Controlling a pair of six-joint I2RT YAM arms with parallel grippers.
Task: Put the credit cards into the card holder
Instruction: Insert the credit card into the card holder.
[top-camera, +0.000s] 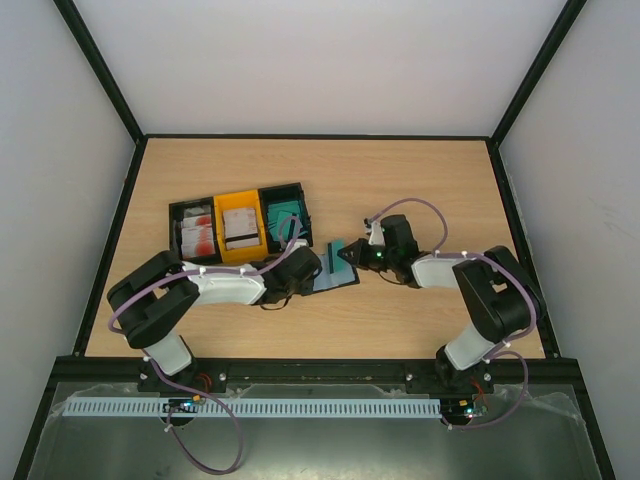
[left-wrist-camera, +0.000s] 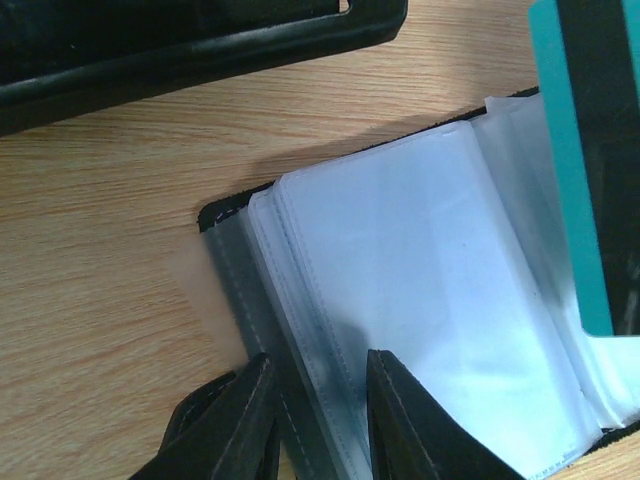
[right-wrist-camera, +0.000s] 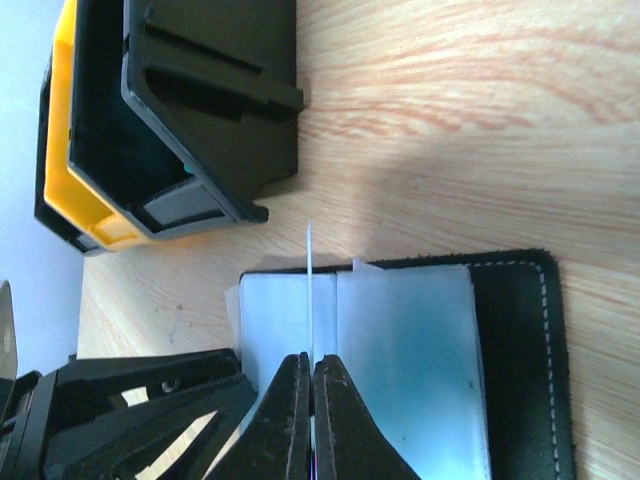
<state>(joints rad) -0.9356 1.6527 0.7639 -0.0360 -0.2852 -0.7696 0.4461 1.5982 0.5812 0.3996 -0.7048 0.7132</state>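
We see the black folding card holder (left-wrist-camera: 420, 300) lying open, clear sleeves up; a thin teal plastic card (left-wrist-camera: 570, 160) stands edge-on over it.
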